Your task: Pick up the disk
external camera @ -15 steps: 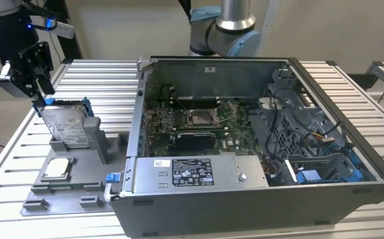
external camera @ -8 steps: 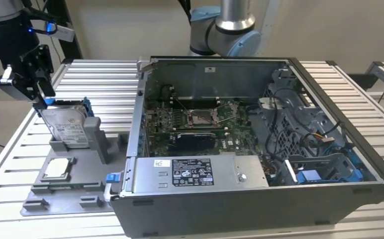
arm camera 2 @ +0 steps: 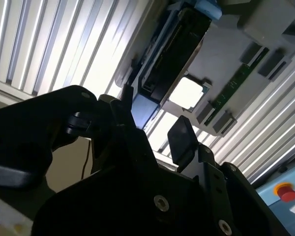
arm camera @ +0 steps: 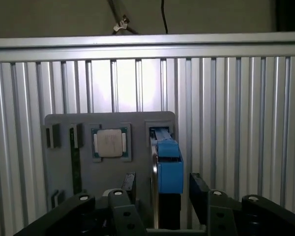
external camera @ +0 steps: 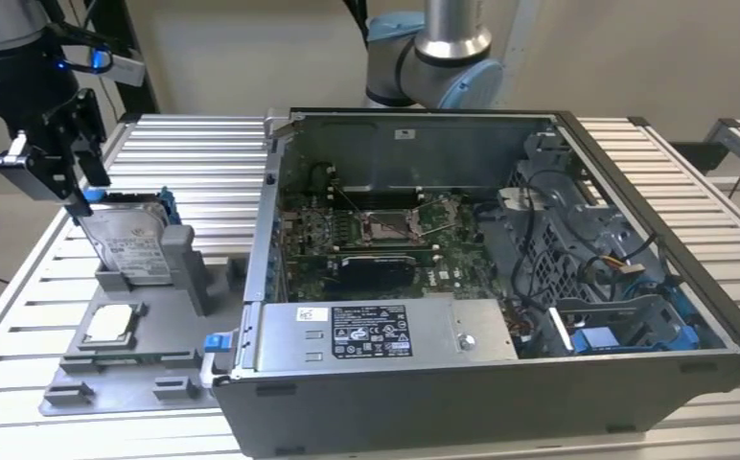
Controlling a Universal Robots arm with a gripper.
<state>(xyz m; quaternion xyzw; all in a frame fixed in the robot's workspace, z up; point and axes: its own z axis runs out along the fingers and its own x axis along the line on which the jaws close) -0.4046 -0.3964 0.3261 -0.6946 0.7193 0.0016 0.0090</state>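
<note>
**Exterior view:** The gripper (external camera: 85, 189) hangs at the top edge of the disk (external camera: 133, 240). The disk stands on edge in a grey holder (external camera: 152, 369) on the slatted table (external camera: 197, 153), beside the open case (external camera: 473, 383). It sits directly under the jaws. A chip (external camera: 108, 324) lies flat in the holder, well outside them.

**Second wrist view:** The jaws are spread, with one finger (arm camera 2: 183, 137) on each side of the disk's blue frame (arm camera 2: 143, 110). The frame lies in the gap between them, and the disk runs edge-on away from the jaws. The chip (arm camera 2: 187, 92) lies outside the gap, off to one side.

**First wrist view:** The frame (arm camera: 168, 167) sits between the fingers (arm camera: 199, 186), with a gap on both sides, so nothing is pinched yet. It looks slightly nearer one finger than the other.

From where I stand, a clean grasp seems to depend on three things:
- centring the gap over the disk, so that closing does not push it sideways in its slot;
- bringing the pads flat onto its broad faces;
- keeping any pull in line with the holder's slot.
</note>
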